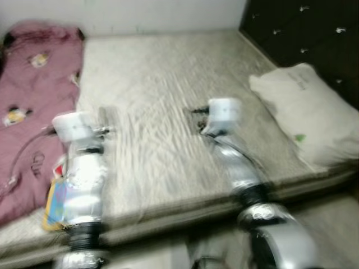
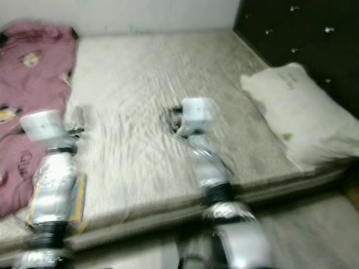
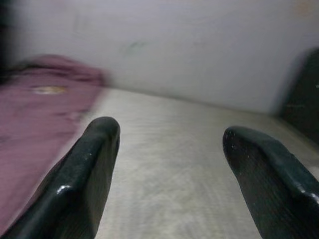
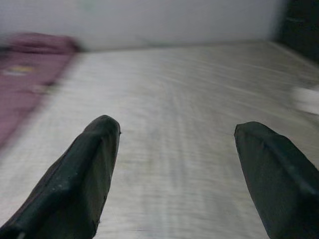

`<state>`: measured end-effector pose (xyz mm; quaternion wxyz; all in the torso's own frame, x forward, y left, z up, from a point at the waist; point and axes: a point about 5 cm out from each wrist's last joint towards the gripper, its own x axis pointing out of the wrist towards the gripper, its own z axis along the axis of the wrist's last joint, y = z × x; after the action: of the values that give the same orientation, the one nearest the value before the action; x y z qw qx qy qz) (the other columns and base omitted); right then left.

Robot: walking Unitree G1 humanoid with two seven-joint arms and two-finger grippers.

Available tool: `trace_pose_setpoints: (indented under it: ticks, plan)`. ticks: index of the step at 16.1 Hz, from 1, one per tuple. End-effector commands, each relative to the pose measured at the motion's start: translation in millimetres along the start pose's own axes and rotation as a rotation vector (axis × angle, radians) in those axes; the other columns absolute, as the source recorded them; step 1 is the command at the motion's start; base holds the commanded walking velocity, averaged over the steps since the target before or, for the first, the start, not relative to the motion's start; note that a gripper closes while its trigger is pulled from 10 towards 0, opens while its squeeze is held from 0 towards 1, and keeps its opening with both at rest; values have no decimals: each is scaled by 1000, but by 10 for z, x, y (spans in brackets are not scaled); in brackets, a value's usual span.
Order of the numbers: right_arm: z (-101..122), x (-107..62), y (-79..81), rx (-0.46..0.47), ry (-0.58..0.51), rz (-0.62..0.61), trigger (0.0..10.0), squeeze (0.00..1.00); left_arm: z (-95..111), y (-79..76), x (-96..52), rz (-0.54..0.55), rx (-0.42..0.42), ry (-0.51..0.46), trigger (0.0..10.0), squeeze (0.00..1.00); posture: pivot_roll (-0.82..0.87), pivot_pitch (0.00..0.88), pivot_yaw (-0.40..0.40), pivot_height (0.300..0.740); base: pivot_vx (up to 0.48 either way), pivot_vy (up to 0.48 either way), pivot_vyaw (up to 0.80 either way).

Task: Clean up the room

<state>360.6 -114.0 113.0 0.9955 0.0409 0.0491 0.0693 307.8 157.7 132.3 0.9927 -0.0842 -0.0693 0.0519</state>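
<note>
Left wrist view: the left gripper [image 3: 169,164] is held spread and empty, as is the right gripper [image 4: 174,169]. A pink blanket [image 1: 33,112] lies outboard of the left jaws; blur could spoil the grasp.

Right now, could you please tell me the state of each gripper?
Left gripper: open, holding nothing, over the bed.
Right gripper: open, holding nothing, over the bed.
</note>
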Motion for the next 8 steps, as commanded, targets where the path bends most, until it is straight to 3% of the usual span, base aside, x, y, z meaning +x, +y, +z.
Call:
trace_pose_setpoints:
  ticks: [1, 3, 8]
  plan:
    - [83, 42, 239, 16, -27, 64, 10000, 0, 51, 188, 5, 48, 39, -15, 10000, 0, -17, 0, -43, 740, 371, 0, 0]
    - [86, 34, 238, 56, -30, 75, 10000, 0, 44, 185, 6, 50, 35, -12, 10000, 0, -13, 0, -43, 740, 339, 0, 0]
    - [2, 40, 232, 46, 35, 87, 10000, 0, 7, 164, 21, 83, 30, 10, 10000, 0, -15, 0, -39, 740, 0, 0, 0]
